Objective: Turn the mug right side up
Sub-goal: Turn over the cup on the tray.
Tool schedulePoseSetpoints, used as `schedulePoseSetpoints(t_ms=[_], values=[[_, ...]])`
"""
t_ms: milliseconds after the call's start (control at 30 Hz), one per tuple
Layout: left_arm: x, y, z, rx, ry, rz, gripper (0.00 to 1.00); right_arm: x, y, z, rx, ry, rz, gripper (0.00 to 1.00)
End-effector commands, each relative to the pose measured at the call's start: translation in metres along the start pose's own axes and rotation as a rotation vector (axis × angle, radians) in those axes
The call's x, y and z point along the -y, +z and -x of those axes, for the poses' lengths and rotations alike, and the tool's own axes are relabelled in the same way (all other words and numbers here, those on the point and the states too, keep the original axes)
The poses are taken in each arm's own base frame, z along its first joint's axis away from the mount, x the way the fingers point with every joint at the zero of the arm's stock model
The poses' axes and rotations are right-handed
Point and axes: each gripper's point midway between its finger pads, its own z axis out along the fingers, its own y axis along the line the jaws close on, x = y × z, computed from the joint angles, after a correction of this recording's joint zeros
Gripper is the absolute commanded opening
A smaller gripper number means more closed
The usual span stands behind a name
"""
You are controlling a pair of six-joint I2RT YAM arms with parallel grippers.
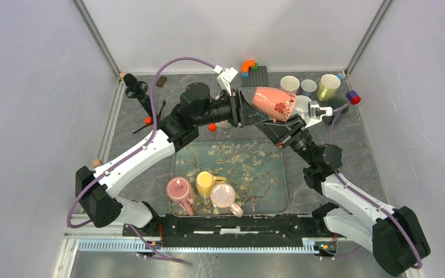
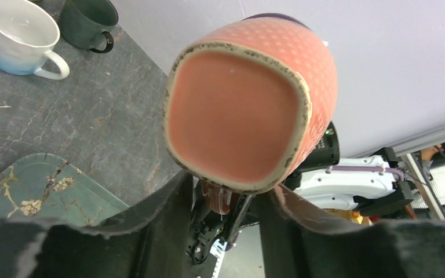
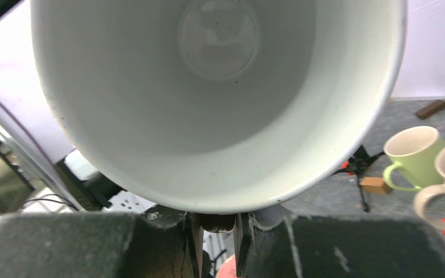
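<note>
The salmon-pink mug [image 1: 272, 103] with a flower print hangs in the air on its side above the table's back middle. In the left wrist view I see its squarish base [image 2: 237, 116]. In the right wrist view I see its white inside [image 3: 208, 87]. My right gripper [image 1: 284, 128] is shut on the mug's handle just under the rim [image 3: 217, 223]. My left gripper [image 1: 244, 110] is open at the mug's base end, its fingers spread on either side below the base [image 2: 223, 185].
A flowered glass tray [image 1: 266, 174] lies in front, with a pink mug [image 1: 179, 190], a yellow mug [image 1: 207, 183] and a pale pink mug [image 1: 225, 197] on it. Cream [image 1: 290, 84], green [image 1: 328, 87] and dark [image 1: 339, 104] mugs stand at the back right. Toy bricks [image 1: 252, 69] lie at the back.
</note>
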Motion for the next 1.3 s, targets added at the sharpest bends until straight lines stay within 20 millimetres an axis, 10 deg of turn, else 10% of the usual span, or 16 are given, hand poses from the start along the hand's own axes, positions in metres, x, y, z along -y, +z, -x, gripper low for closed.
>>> schedulePoseSetpoints(t_ms=[0,267,1267], values=[[0.012,-0.008,0.009,0.036,0.038,-0.031,0.59,-0.013,0.012,0.024,0.021,-0.211,-0.009,0.0],[-0.002,-0.015,0.003,0.041,0.065,0.035,1.0,0.015,0.012,0.027,-0.05,-0.299,-0.199,0.0],[-0.027,-0.091,-0.029,0.048,0.1,0.264,1.0,0.21,-0.007,0.037,-0.403,-0.627,-0.988,0.0]])
